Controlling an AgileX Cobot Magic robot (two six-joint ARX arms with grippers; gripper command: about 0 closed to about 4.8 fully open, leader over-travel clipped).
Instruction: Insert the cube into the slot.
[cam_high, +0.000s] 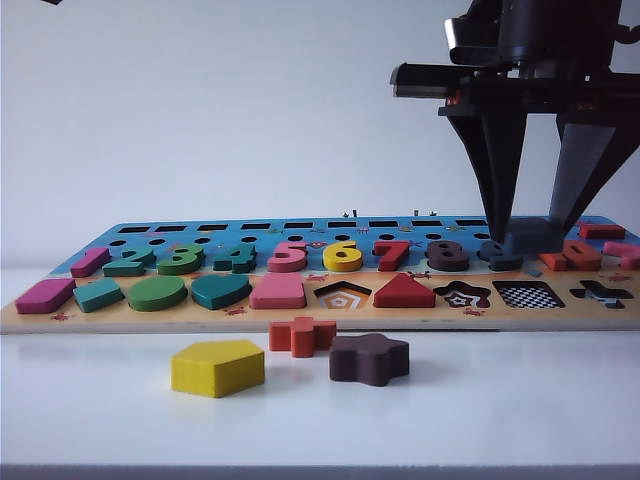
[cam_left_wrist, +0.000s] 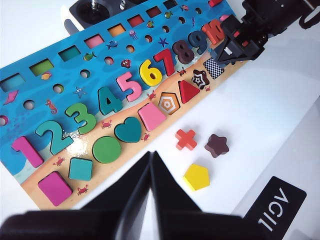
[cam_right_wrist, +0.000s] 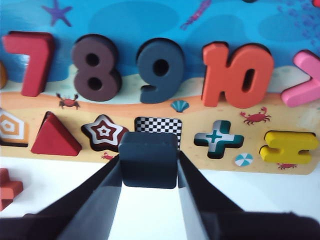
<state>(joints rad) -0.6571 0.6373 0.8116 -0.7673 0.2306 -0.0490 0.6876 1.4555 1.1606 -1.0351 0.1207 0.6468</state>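
The wooden puzzle board (cam_high: 300, 310) is the landmark, lying across the white table (cam_high: 500, 420) with its row of shape cut-outs along the near edge. Above the board's right end hangs the right gripper (cam_right_wrist: 148, 160), its 2 fingers (cam_right_wrist: 102, 192) closed part-way on the cube (cam_right_wrist: 148, 159), which fills the gap between them; the block is held clear of the board and looks level. The left gripper (cam_left_wrist: 151, 172) sits well back from the board's left half, its fingers (cam_left_wrist: 131, 200) pressed together on nothing.

The slot (cam_right_wrist: 158, 125), the checkerboard square between the star cut-out (cam_right_wrist: 104, 132) and the plus cut-out (cam_right_wrist: 218, 139), lies just beyond the cube in the right wrist view and a little towards the plus cut-out. From the exterior view the cube (cam_high: 533, 236) hovers in front of the number row, near the 9 (cam_high: 497, 254), so the 2 views agree on depth. The right arm is plainly the nearer one, and my judgement is that the cube needs centring over the slot, edges squared to it, before it goes down
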